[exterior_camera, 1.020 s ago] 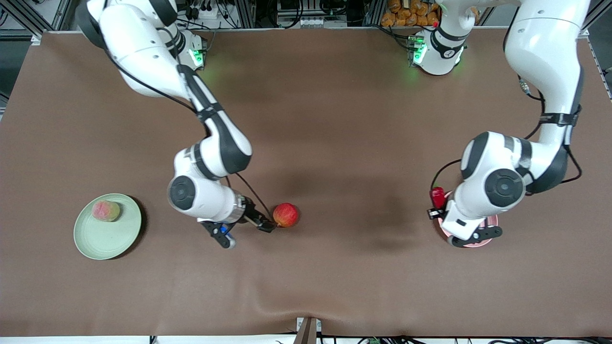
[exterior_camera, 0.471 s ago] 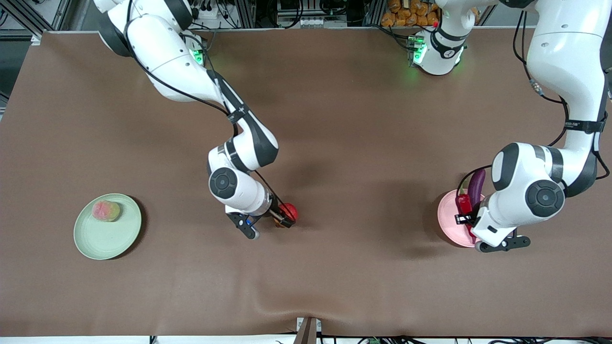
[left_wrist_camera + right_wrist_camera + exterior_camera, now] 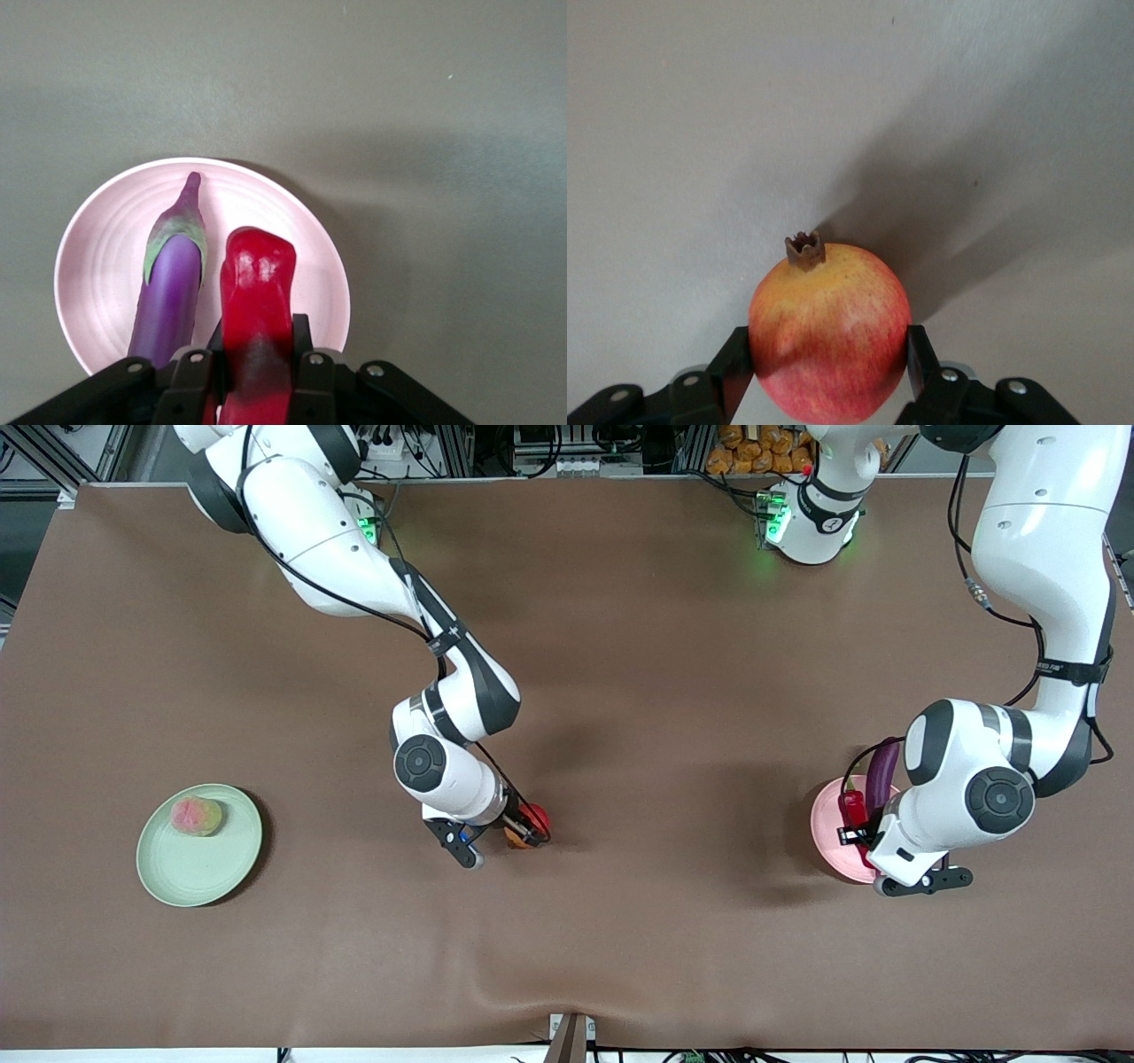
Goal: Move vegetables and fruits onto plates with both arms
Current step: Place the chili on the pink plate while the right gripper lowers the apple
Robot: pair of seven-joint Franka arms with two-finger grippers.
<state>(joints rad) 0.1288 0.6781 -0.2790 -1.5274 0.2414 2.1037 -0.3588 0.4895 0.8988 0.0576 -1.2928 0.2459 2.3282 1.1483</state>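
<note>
The right gripper (image 3: 830,367) clamps the red-orange fruit (image 3: 830,332) on the table (image 3: 620,691), its brown crown visible only at the wrist, while the left gripper (image 3: 257,363) grips the red chili pepper (image 3: 257,310) over the pink plate (image 3: 97,266) beside the eggplant (image 3: 170,292).

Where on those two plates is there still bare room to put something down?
The green plate holds only the fuzzy fruit at its farther edge; the part nearer the camera is bare. The pink plate is crowded: the eggplant lies on it and the left gripper holds the chili above.

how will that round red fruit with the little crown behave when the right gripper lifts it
The red fruit looks round and smooth, so it could slip or roll if released. The right gripper clamps it at its widest part, which probably holds. It looks firm, not squashy.
</note>
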